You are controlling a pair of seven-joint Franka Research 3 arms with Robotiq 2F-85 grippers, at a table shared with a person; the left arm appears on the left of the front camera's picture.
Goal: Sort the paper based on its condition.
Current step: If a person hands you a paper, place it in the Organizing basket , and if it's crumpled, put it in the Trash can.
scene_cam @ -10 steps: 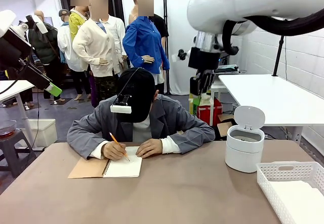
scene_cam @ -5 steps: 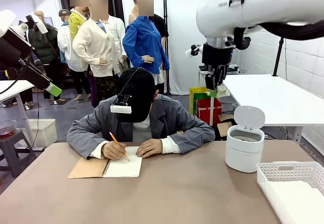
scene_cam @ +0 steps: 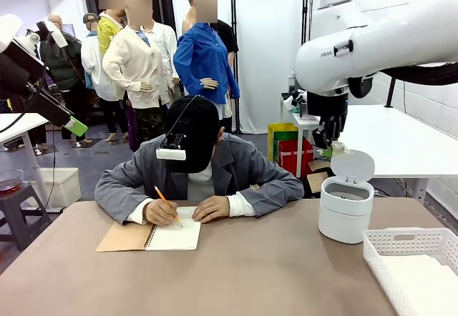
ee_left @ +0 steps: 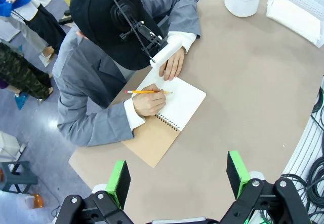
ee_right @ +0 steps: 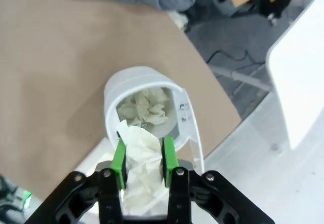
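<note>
Since one second ago, our right claw (scene_cam: pixel 330 141) has travelled rightward and lower, arriving above the open white bin (scene_cam: pixel 346 210).
We hold the crumpled paper wad (ee_right: pixel 140 155) clamped between its green pads over the bin, where other wads lie; release appears next. Our left claw (ee_left: pixel 177 176) stands apart, empty, high above the worktop (scene_cam: pixel 250 273).

Brown table (scene_cam: pixel 257 273). Person in grey jacket (scene_cam: pixel 236 169) and black cap (scene_cam: pixel 193 130) leans over an open spiral notebook (scene_cam: pixel 154 236), tan cover folded left, orange pencil (scene_cam: pixel 167 204) on the page. White lidded bin (scene_cam: pixel 346 205) at the right, lid up. White mesh basket (scene_cam: pixel 411 243) near right corner, just beside bin.
</note>
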